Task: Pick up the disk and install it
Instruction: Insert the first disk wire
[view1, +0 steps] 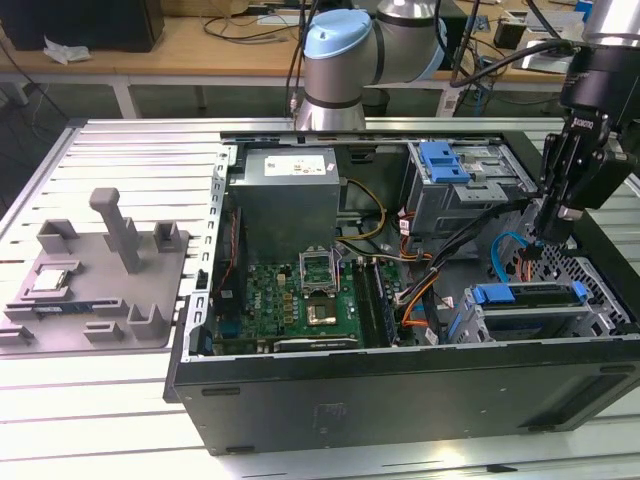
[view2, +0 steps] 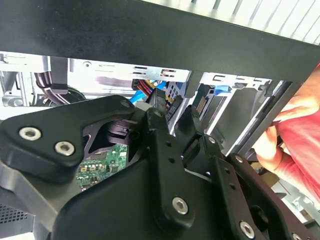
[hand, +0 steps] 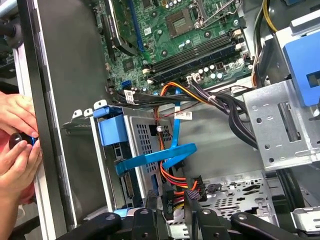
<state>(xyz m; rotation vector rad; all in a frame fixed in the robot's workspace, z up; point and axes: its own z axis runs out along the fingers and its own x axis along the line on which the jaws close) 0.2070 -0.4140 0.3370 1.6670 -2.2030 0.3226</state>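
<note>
Hanging inside the open computer case (view1: 400, 385), the gripper (view1: 548, 232) pinches a black cable connector (hand: 176, 200) with orange, red and yellow wires, just above the drive cage (view1: 535, 315). The disk (view1: 530, 297) sits in that cage, beside the motherboard (view1: 305, 300).

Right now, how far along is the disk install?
Done, it seems: the disk sits in the lower drive cage at the exterior view's right, its blue frame showing. In hand: a black cable connector. The hand hangs over the cables beside that cage. Left: I cannot tell whether the disk is fully seated or cabled.
</note>
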